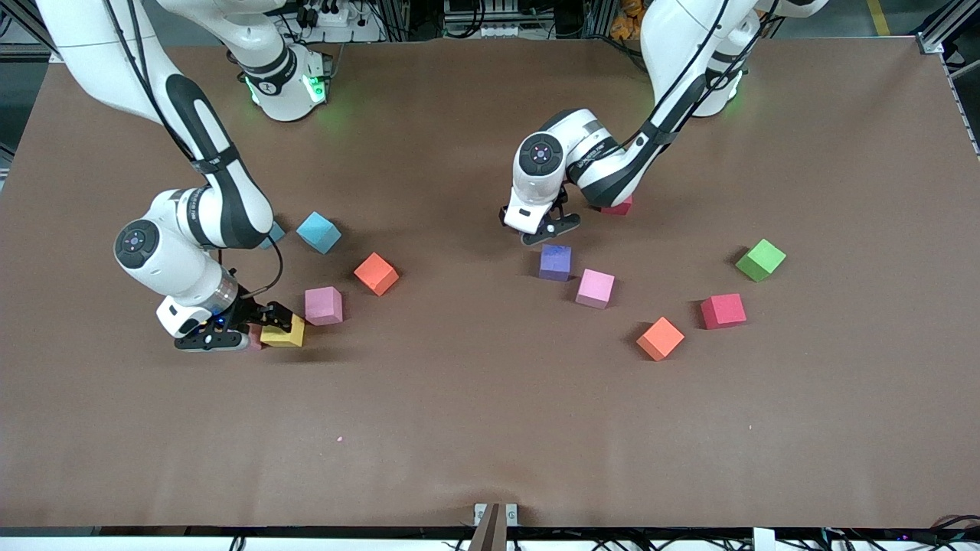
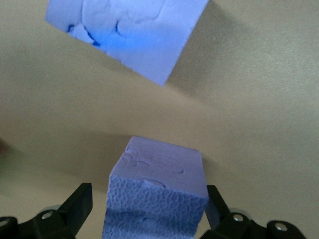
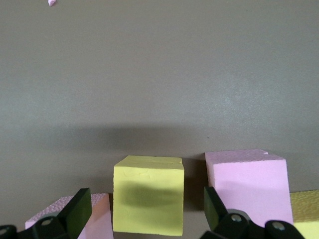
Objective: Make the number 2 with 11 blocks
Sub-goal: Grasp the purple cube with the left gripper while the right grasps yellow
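Ample bare table (image 1: 490, 428) below blocks (image 1: 596, 288)

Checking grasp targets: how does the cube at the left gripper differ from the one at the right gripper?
The purple cube between the left gripper's open fingers is purple with a dimpled side; the yellow cube between the right gripper's open fingers is yellow and smooth. Another purple cube lies apart; pink cubes flank the yellow. Both are foam cubes, neither yet clamped.

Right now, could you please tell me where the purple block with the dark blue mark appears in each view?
Front view: marked purple block, just nearer the camera than the left hand.
Left wrist view: at the top edge, past a second purple block between the open fingers.
Right wrist view: not in it; the right hand straddles a yellow block.
Shared landmark: the left hand.
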